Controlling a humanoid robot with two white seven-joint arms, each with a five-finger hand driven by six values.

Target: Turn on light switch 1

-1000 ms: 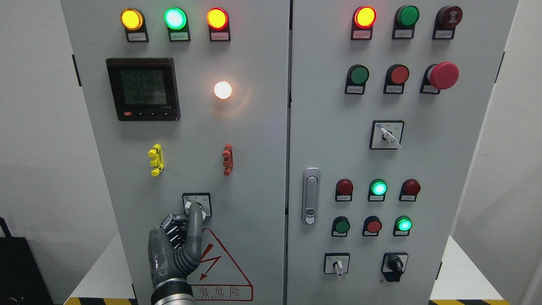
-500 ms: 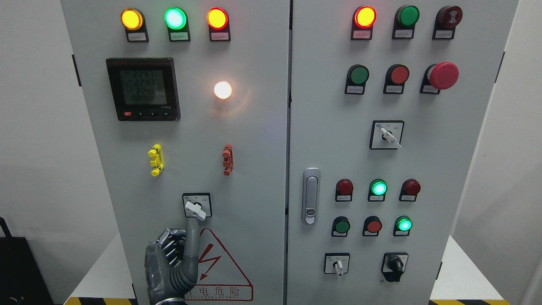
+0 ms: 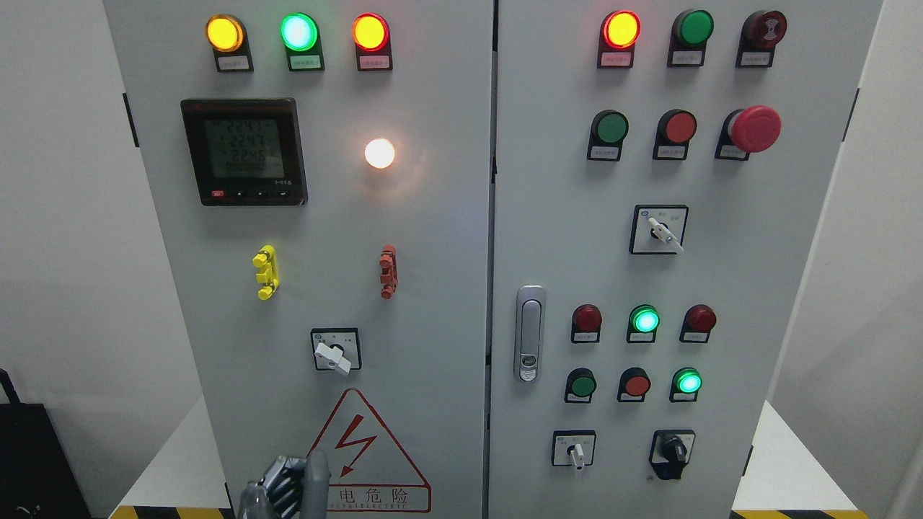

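The rotary switch [image 3: 334, 355] is left unobstructed; bare cabinet door [image 3: 433, 288] is seen on all 4 sides of it. The yellow clip [image 3: 265, 272] and red clip [image 3: 388, 271] project above, well apart. The left hand [image 3: 285, 486] is kept low, over the warning triangle [image 3: 368, 454].

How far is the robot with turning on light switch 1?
It looks done: the white lamp glows, and the rotary switch on the left door points to its lower right. The left hand is low at the bottom edge, apart from the switch and holding nothing. Nothing seems left except lowering the arm; the right hand is not in view.
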